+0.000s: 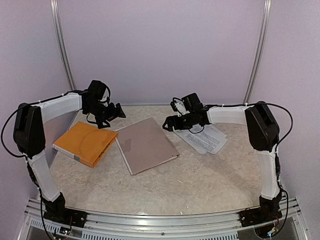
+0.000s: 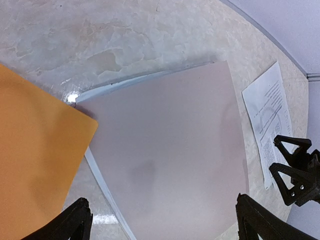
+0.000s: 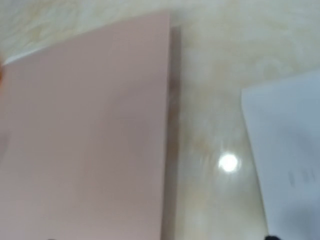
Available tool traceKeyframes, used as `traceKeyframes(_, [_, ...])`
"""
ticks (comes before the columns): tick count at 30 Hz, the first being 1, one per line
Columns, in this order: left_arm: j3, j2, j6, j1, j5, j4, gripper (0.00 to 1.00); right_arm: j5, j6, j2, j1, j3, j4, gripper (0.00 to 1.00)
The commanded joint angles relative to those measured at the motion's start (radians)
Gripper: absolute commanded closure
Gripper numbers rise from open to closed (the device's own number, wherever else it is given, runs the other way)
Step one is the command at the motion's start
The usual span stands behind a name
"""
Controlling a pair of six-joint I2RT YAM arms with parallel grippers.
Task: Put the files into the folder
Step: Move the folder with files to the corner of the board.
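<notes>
Your right gripper [image 1: 169, 122] hung with its jaws apart and nothing between them, over the strip of bare table [image 1: 200, 175] that separates the pink folder [image 1: 147, 145] from the files [image 1: 206, 139]; the left gripper [image 1: 120, 111] was spread wide too, empty, hovering above the far left corner of that folder. The pink folder lay flat and closed; an orange folder [image 1: 85, 142] sat at its left corner, touching or slightly overlapping it, I couldn't tell which.

So my read: nothing was in yet, and the cover had to come up before any paper could go in. If it were me, I'd have worked one fingertip under the cover's free edge rather than pinching from above; a flat cover on a smooth table gives you nothing to bite, and it'll just skate. Same with the sheets; they looked thin and loose, so you'd want to slide them toward an edge or nip a corner, and take the whole stack together so it doesn't fan out.

As for where the files were: flat on the table, on the robot's right of the pink folder, not touching it; they sat just beside the right gripper and partly under that arm's wrist, well apart from the left one.
</notes>
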Motion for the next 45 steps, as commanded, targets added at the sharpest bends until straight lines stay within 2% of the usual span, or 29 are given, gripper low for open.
traceKeyframes(1, [-0.11, -0.141, 0.01, -0.04, -0.084, -0.079, 0.03, -0.006, -0.153, -0.234, 0.012, -0.259, 0.04, 0.11])
traceKeyframes(3, [-0.148, -0.201, 0.0, -0.056, -0.102, -0.101, 0.03, -0.014, -0.201, -0.317, 0.027, -0.39, 0.038, 0.09])
traceKeyframes(6, [-0.184, -0.251, -0.004, -0.086, -0.143, -0.139, 0.03, 0.007, -0.276, -0.412, 0.068, -0.502, 0.007, 0.08])
traceKeyframes(11, [-0.243, -0.325, -0.031, -0.105, -0.143, -0.175, 0.01, 0.088, -0.359, -0.491, 0.133, -0.601, -0.057, 0.07])
traceKeyframes(15, [-0.304, -0.387, -0.05, -0.107, -0.146, -0.179, 0.01, 0.107, -0.426, -0.482, 0.15, -0.626, -0.061, 0.07])
traceKeyframes(24, [-0.379, -0.451, -0.07, -0.104, -0.198, -0.238, 0.01, 0.105, -0.5, -0.351, 0.161, -0.585, -0.05, 0.08])
traceKeyframes(31, [-0.396, -0.465, -0.054, -0.082, -0.236, -0.295, 0.01, 0.127, -0.508, -0.248, 0.201, -0.515, -0.013, 0.14])
traceKeyframes(36, [-0.393, -0.463, -0.036, -0.072, -0.311, -0.367, 0.01, 0.2, -0.353, -0.155, 0.24, -0.456, 0.047, 0.22])
traceKeyframes(39, [-0.382, -0.443, -0.004, -0.051, -0.318, -0.393, 0.01, 0.255, -0.234, -0.106, 0.256, -0.41, 0.086, 0.23])
traceKeyframes(42, [-0.378, -0.4, 0.037, -0.031, -0.349, -0.39, 0.01, 0.342, -0.152, -0.047, 0.257, -0.313, 0.07, 0.24])
traceKeyframes(45, [-0.357, -0.33, 0.083, -0.02, -0.386, -0.376, 0.03, 0.393, -0.146, 0.021, 0.255, -0.174, 0.014, 0.23])
